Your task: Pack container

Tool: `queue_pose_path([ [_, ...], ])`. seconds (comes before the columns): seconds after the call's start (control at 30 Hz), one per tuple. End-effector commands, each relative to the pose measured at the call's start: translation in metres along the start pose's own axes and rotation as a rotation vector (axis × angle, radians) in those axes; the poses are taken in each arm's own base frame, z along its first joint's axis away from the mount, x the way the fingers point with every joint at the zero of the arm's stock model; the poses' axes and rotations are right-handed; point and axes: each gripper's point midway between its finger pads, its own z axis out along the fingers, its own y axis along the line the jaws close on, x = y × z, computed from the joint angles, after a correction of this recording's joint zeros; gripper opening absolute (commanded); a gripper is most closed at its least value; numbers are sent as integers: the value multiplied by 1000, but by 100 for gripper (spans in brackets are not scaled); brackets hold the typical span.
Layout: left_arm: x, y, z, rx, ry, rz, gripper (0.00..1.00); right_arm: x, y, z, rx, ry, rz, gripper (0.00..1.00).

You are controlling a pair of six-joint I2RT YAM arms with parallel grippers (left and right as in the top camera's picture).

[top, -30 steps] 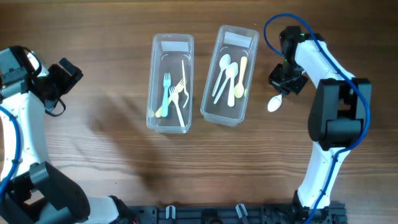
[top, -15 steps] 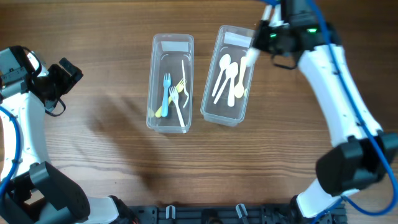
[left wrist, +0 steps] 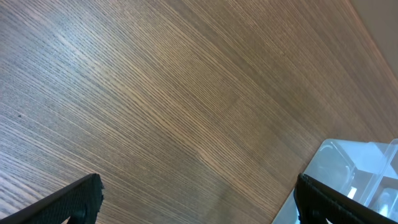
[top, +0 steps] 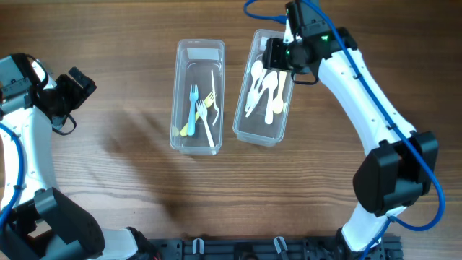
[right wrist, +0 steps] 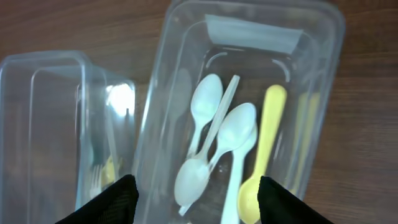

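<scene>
- Jaws spread and empty on right gripper (right wrist: 196,186) and left gripper (left wrist: 198,180).
- Right poised straight above tub (right wrist: 311,37), with spoons (right wrist: 236,127) lengthwise inside, just below.
- Left well apart, over table (left wrist: 155,93); right nearer.

A wooden table (top: 130,166) fills every view, mid-brown, with fine straight grain running parallel to the black rail (top: 274,247) along its near edge. Just beyond the rail's left half the wood carries soft darker patches, probably shadows. Farther from the rail the board is evenly lit, and the left wrist view shows a paler sheen across the grain.
</scene>
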Motion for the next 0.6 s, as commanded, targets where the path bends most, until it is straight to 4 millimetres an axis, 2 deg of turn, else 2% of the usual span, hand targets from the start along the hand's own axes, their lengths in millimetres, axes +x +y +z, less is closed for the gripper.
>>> queue_pose_path([
  [0.0,-6,-3,-7,9,-24,-5,100,-22,-29,-41,35,-94,-20,65],
  [0.07,-6,-3,-7,9,-24,-5,100,-34,-51,-64,89,-152,1,68],
  [0.1,-6,-3,-7,9,-24,-5,100,-40,-63,-78,118,-188,7,75],
  [0.17,-6,-3,-7,9,-24,-5,100,-54,-83,-108,151,-267,30,97],
  [0.27,-6,-3,-7,9,-24,-5,100,-71,-94,-136,154,-369,55,100],
  [0.37,-6,-3,-7,9,-24,-5,100,-76,-95,-141,152,-392,57,99],
  [0.57,-6,-3,-7,9,-24,-5,100,-67,-100,-138,174,-357,60,100],
])
